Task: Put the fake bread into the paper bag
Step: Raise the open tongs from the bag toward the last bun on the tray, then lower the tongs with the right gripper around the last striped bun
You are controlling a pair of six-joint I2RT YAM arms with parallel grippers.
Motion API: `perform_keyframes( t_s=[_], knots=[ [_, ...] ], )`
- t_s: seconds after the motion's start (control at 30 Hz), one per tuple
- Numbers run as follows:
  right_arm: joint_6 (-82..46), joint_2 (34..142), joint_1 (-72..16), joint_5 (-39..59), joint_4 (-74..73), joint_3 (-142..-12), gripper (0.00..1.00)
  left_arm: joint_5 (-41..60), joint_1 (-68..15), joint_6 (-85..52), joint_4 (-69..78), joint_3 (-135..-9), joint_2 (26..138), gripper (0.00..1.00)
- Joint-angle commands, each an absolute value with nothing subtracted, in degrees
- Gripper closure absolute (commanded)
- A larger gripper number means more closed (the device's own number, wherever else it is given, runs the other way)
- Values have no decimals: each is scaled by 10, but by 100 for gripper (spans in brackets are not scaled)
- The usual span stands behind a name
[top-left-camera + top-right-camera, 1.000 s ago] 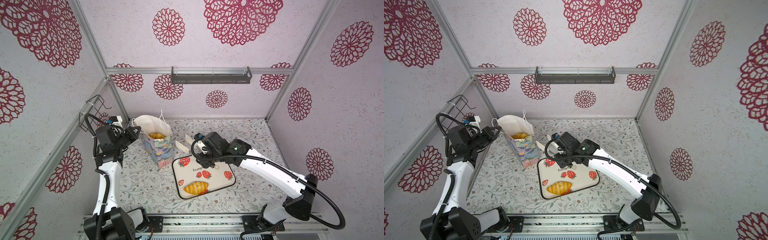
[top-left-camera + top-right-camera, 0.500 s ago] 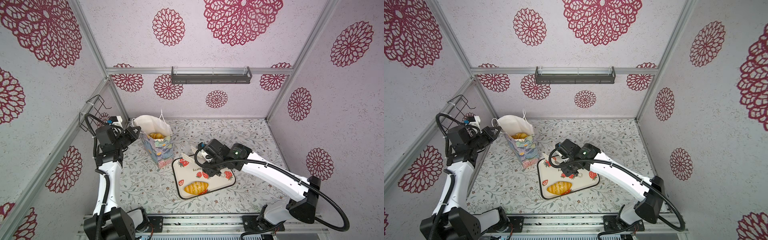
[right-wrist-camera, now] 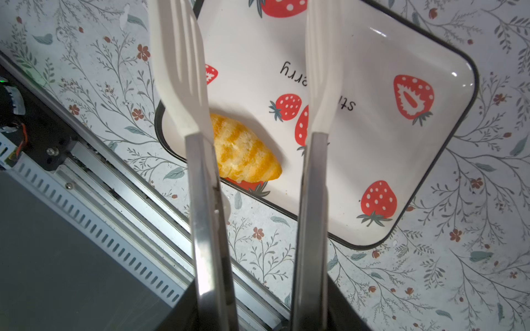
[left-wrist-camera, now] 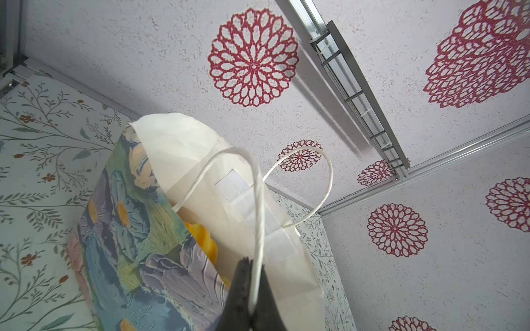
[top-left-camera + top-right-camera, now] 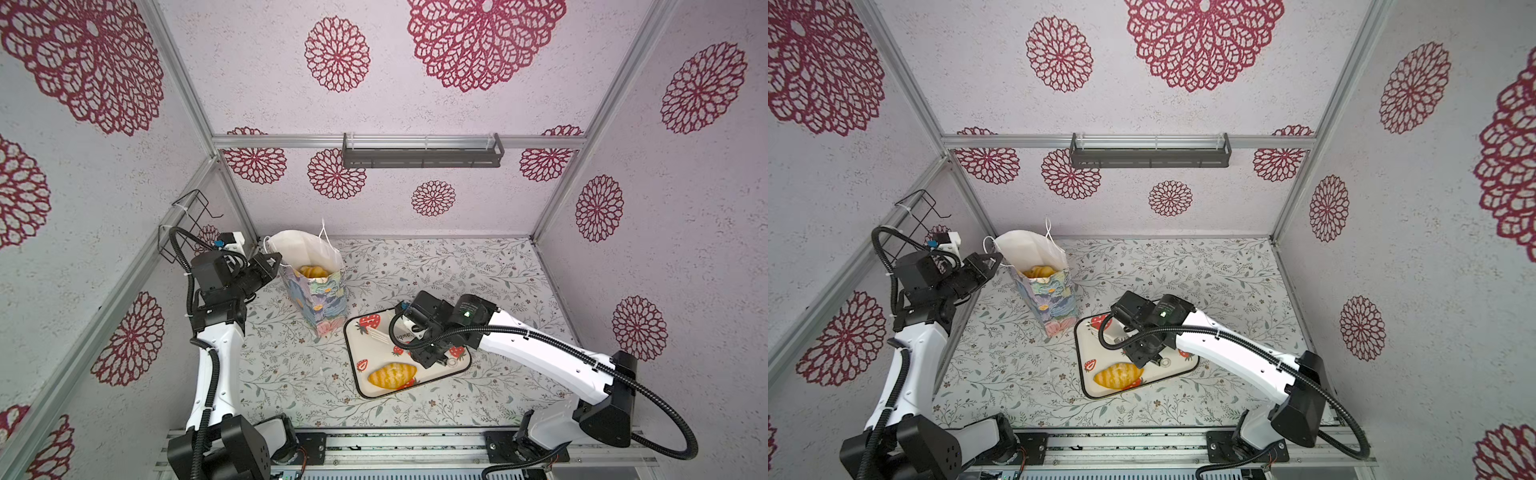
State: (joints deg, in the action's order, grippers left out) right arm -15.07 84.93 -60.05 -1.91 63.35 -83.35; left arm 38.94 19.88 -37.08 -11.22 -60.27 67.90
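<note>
The paper bag [image 5: 322, 297] [image 5: 1052, 303] [image 4: 129, 243] stands upright at the back left, with fake bread [image 5: 312, 271] [image 5: 1040, 271] [image 4: 200, 238] showing inside it. My left gripper [image 5: 274, 262] [image 5: 994, 262] [image 4: 253, 263] is shut on the bag's white cord handle [image 4: 259, 206]. One striped croissant [image 5: 392, 374] [image 5: 1118, 374] [image 3: 243, 154] lies on the strawberry tray [image 5: 365, 345] [image 5: 1096, 345] [image 3: 358, 160]. My right gripper [image 5: 428, 353] [image 5: 1144, 349] [image 3: 261, 315], part open, holds white-tipped tongs [image 5: 378, 336] [image 3: 177, 57]. The tong arms stand apart above the tray with nothing between them, and one arm partly hides the croissant.
A black wire rack [image 5: 189, 224] hangs on the left wall beside my left arm. A dark shelf [image 5: 422, 151] is fixed high on the back wall. The metal rail [image 5: 374, 453] [image 3: 114, 186] runs along the table's front edge, close to the tray.
My right arm has swung the tongs away from the bag, forward and down over the tray toward the croissant. The left gripper and the bag have stayed put.
</note>
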Motion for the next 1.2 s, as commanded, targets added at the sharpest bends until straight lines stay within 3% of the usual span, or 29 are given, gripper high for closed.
perform_keyframes(
  t_s=[0.0, 1.17],
  knots=[
    [-152, 827, -612, -27, 652, -831, 51, 389, 203, -366, -106, -601, 674, 100],
    [-146, 847, -681, 9, 650, -748, 45, 390, 202, -371, -102, -602, 679, 100]
  ],
)
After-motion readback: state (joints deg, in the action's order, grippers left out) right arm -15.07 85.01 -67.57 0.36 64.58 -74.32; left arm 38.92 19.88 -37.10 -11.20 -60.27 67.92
